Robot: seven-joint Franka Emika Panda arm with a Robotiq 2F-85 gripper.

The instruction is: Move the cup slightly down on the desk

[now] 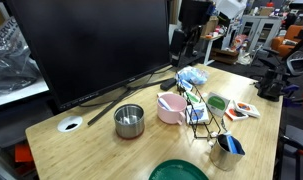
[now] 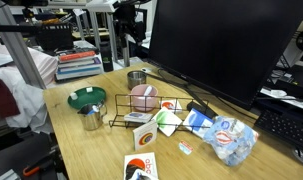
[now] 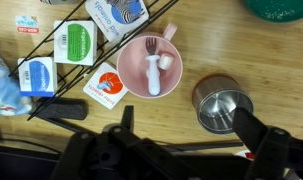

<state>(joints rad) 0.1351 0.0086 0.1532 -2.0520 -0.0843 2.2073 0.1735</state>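
The cup (image 1: 129, 121) is a wide, short, shiny silver cup standing upright on the light wood desk (image 1: 101, 145) in front of the monitor. It also shows in an exterior view (image 2: 137, 79) and in the wrist view (image 3: 223, 103), where it looks empty. My gripper (image 3: 191, 140) is open and empty, high above the desk. The cup lies below it, near the right finger. In both exterior views the gripper (image 1: 181, 52) (image 2: 129, 40) hangs well above the cup, close to the monitor's edge.
A pink cup (image 3: 149, 68) with a utensil stands beside the silver cup. A black wire rack (image 1: 201, 115), snack packets (image 3: 75, 42), a smaller steel cup (image 1: 229, 151) and a green bowl (image 2: 88, 98) are nearby. A large black monitor (image 1: 91, 45) stands behind, near a white grommet (image 1: 70, 125).
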